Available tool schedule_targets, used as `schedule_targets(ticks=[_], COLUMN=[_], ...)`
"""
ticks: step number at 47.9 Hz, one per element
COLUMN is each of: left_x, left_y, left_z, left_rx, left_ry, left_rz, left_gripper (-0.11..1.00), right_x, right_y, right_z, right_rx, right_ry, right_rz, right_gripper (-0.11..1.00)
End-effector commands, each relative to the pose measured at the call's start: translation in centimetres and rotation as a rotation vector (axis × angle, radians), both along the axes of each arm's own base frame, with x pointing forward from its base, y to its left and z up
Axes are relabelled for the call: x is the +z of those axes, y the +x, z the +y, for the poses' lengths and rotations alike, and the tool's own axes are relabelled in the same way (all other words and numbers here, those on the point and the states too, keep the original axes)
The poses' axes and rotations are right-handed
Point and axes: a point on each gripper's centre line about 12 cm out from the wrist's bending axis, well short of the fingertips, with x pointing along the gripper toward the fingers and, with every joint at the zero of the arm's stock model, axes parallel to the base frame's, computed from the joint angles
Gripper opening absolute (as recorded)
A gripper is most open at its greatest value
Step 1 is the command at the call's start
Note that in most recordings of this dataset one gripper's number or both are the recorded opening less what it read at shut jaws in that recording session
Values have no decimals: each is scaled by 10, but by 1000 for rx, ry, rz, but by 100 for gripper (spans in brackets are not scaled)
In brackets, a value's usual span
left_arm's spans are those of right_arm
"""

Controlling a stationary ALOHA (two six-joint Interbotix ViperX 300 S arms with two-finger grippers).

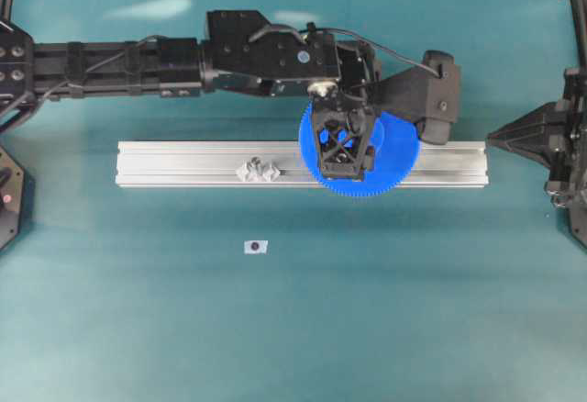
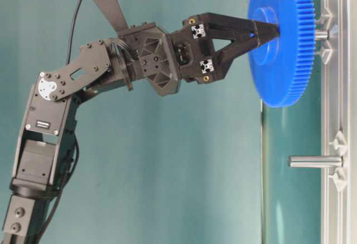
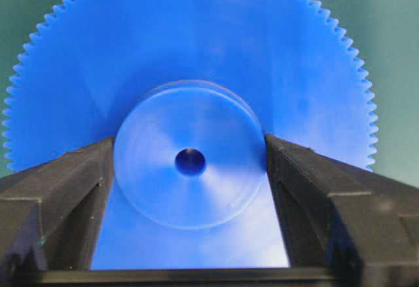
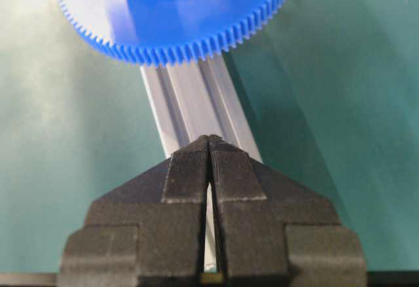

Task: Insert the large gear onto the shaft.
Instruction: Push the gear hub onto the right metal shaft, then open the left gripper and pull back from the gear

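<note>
The large gear [image 1: 396, 150] is bright blue and lies flat over the aluminium rail [image 1: 183, 163]. My left gripper [image 1: 346, 159] comes down from above and is shut on its raised hub [image 3: 190, 198], one finger on each side. The dark centre hole [image 3: 190, 162] shows between the fingers. In the table-level view the gear [image 2: 281, 71] hangs a little off the rail, and a short stretch of the shaft [image 2: 321, 34] shows between them, flanked by clear feet. My right gripper [image 4: 209, 141] is shut and empty beyond the rail's right end [image 1: 492, 138].
A second clear mount [image 1: 259, 171] with a longer bare peg [image 2: 315, 161] stands on the rail left of the gear. A small pale piece with a dark centre [image 1: 256, 247] lies on the teal table in front of the rail. The right wrist view shows the rail [image 4: 196, 97] leading to the gear [image 4: 177, 31].
</note>
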Motion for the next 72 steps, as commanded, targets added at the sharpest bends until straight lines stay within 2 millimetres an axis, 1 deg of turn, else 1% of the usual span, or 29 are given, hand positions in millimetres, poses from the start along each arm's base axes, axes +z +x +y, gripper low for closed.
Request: schedule_targets(ticks=[1,7,25,46,51,58,66,72], left_x=[29,31,38,36,40,51,54,61], left_y=[3,5,5,5,5,4,2,-1], left_z=[-4,-7,-10,-11,-11,-10,-10,-11], left_rx=[-11,-16,-11,-12,-9,-8,3,13], left_ry=[12,13,10,10,10,12,9,4], left_rz=[-70,-74,-87,-82,-95,-129,-134,-148], left_gripper=[89,86,85,85,85,85,85,85], right_x=[3,4,5,4,4,5,4,4], right_y=[2,2,1,1,1,1,1,1], right_z=[-1,-1,-1,-1,-1,-1,-1,-1], right_rx=[-10,-9,-10,-8,-9,-10,-9,-10], right_ry=[6,4,4,5,3,4,3,5], right_rz=[-9,-10,-18,-15,-15,-18,-16,-15], right_gripper=[3,3,3,3,3,3,3,3])
